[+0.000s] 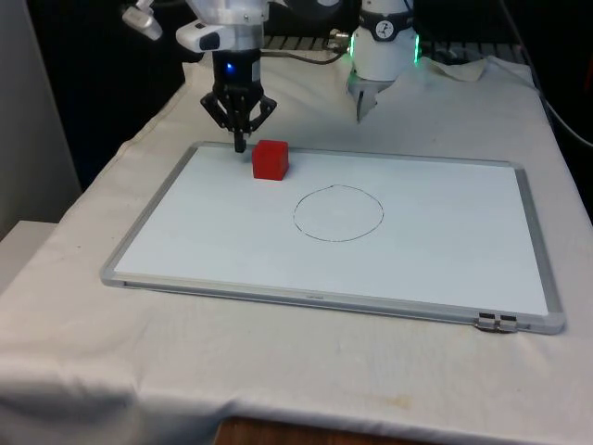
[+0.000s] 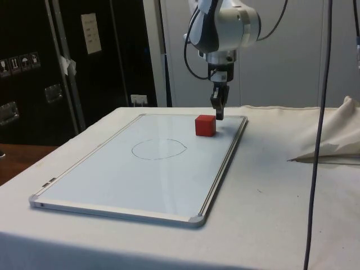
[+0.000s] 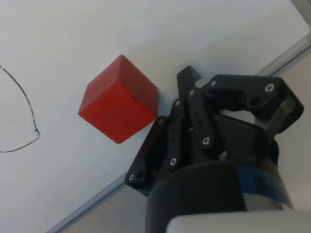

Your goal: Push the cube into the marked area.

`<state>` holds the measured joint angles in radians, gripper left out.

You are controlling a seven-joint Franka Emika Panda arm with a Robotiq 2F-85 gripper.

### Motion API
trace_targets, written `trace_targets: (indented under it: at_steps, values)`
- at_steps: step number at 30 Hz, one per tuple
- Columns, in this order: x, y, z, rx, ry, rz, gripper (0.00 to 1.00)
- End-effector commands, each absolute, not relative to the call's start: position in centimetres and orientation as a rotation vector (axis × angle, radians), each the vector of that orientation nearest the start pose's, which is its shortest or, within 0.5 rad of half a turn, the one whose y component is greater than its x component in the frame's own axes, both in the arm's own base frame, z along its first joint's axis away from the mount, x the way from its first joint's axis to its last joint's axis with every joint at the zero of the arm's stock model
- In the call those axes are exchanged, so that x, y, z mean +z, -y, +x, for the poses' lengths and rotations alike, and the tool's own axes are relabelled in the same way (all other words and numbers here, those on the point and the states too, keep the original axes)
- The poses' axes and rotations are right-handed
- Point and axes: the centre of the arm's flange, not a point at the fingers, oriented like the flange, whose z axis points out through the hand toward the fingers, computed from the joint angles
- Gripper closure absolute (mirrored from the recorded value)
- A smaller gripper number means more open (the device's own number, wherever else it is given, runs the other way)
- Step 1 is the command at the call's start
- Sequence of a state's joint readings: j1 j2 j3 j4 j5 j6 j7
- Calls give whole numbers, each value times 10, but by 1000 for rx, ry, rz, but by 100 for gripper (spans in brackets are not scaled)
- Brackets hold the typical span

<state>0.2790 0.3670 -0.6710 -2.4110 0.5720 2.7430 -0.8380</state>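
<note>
Right, red cube (image 1: 271, 158) sits on the whiteboard (image 1: 445, 269) near its far edge (front view's left), well apart from the hand-drawn circle (image 1: 338, 213) at mid-board. Gripper (image 1: 240, 144) points down just beside the cube on the side away from the circle, fingers pressed together with nothing between them, tips near the board's frame.

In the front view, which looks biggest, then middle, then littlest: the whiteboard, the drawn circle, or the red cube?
1. whiteboard, biggest by far.
2. drawn circle, middle.
3. red cube, littlest. It sits a bit farther from the camera than the circle, but the circle plainly looks wider anyway.
</note>
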Motion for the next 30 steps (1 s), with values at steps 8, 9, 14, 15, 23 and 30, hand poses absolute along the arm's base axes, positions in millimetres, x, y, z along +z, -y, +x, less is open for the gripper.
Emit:
trace_targets:
  at_steps: [8,9,14,15,23,30]
  values:
    - [207,207,451,-215,-32,-3165,100]
    - [207,203,451,-219,-36,-3155,100]
    - [207,198,446,-226,-57,-3135,100]
    - [207,196,444,-225,-62,-3130,100]
    - [208,187,439,-221,-101,-3100,100]
    - [212,178,437,-234,-122,-3065,100]
